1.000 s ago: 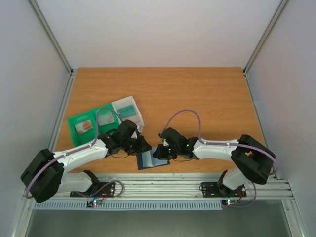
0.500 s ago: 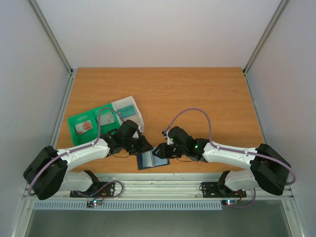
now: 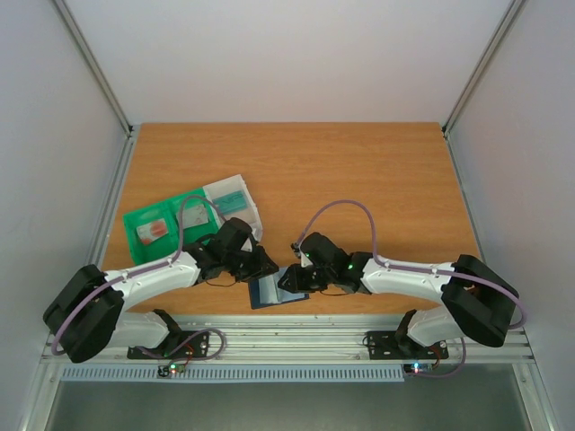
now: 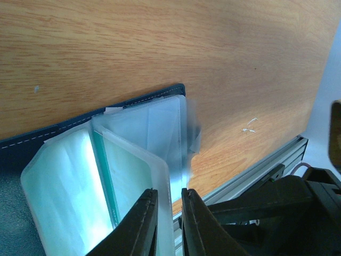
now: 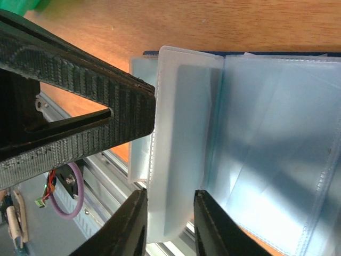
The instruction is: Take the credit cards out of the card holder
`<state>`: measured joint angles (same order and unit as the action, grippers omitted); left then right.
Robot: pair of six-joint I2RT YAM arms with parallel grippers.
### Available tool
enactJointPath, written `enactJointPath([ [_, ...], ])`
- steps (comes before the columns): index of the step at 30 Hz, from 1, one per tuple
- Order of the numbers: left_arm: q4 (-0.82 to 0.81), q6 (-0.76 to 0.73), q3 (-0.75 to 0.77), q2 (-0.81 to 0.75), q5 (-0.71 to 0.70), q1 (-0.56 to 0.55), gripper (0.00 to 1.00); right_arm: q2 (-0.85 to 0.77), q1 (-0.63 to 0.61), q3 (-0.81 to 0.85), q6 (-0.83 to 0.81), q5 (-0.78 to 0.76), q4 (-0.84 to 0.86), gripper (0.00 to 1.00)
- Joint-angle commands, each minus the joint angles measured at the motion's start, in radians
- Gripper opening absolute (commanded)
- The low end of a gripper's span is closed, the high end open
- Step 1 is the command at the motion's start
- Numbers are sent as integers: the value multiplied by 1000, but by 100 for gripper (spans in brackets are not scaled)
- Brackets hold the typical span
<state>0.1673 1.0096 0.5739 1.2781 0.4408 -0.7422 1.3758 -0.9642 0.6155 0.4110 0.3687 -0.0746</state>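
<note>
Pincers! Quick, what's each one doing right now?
Left pincer: slightly open, around a clear pocket of the card holder.
Right pincer: partly open, around a clear pocket too.

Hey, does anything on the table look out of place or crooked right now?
Nothing is spilled or broken. The card holder lies open at the near edge of the table, its clear sleeves fanned up rather than flat; the left tool is slightly open around one. The green bin sits askew.

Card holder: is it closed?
No, the card holder lies open on the table, its clear sleeves fanned out.
</note>
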Motion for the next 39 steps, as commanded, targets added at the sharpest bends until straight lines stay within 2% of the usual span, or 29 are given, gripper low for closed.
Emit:
enactJointPath([
  [1, -77, 5, 10, 15, 20, -6, 16, 12, -8, 36, -6, -6, -20, 22],
  [6, -101, 24, -5, 12, 25, -6, 19, 10, -7, 39, -9, -30, -62, 14],
  [10, -66, 10, -6, 5, 5, -5, 20, -10, -6, 44, -17, -64, -104, 13],
  [19, -23, -12, -22, -35, -47, -6, 26, -83, -7, 62, -37, -235, -290, 17],
  [22, -40, -13, -34, -26, -50, -6, 27, -99, -7, 76, -42, -276, -328, 22],
  [32, -156, 25, -96, 31, -39, -5, 27, -37, -6, 100, -62, -232, -252, 18],
  [39, -236, 45, -124, 70, -42, -6, 27, 93, -5, 108, -68, -227, -199, 15],
])
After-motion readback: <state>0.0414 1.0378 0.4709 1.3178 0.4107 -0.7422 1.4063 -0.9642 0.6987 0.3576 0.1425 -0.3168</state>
